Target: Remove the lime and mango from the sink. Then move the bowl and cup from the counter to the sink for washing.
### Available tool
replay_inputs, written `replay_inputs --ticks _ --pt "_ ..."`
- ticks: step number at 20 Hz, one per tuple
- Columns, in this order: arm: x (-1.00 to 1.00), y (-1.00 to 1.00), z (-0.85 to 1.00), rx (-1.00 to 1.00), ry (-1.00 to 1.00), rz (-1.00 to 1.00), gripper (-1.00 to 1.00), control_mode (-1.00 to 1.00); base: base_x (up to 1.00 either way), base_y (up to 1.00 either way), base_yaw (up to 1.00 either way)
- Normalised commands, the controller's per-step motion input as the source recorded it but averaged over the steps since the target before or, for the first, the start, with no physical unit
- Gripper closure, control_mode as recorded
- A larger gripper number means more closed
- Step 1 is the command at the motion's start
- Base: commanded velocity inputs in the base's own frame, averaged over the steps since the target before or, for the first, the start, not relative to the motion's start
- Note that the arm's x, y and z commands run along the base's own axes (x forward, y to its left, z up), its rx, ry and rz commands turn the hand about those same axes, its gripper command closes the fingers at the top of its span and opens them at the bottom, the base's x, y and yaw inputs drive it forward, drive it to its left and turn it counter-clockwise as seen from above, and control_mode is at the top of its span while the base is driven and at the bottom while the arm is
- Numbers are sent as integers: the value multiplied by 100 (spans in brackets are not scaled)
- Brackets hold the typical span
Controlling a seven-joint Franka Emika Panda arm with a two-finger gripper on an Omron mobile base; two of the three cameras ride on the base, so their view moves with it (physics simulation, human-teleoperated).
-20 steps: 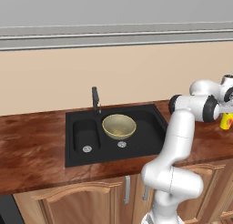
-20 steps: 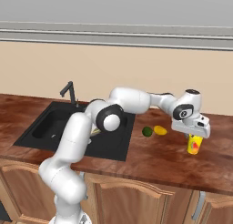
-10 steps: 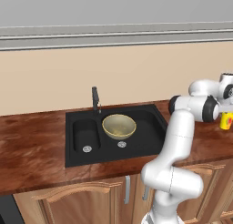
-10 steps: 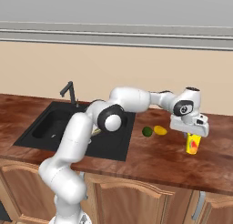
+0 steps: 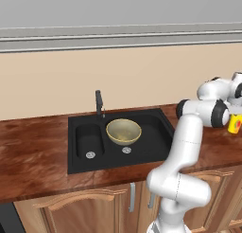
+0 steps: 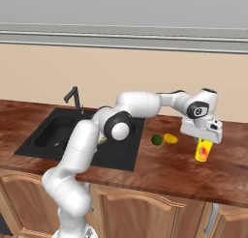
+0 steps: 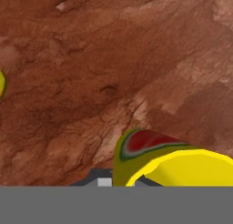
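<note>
My gripper reaches straight down over the right end of the counter and is shut on the rim of the yellow cup, whose red mark faces forward. From the hand, the cup sits right at the fingertips, its wall between them. I cannot tell whether its base touches the wood. The lime and the mango lie side by side on the counter just left of the cup. The olive-tan bowl sits upright in the large basin of the black sink.
A dark faucet stands behind the sink's divider. The small basin lies to the left of the bowl. The beige wall runs close behind the counter, and light wooden cabinets sit below it. My arm stretches across above the sink's right side.
</note>
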Motion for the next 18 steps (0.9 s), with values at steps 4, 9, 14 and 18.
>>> replay_inputs --ticks 4,9,14,18 --pt "-8 18 17 0 -1 0 100 -100 0 0 0" --pt "-12 18 11 0 -5 0 100 -100 0 0 0" --pt "-19 20 3 0 -12 0 100 -100 0 0 0" --pt "-20 23 3 -4 -14 0 100 -100 0 0 0"
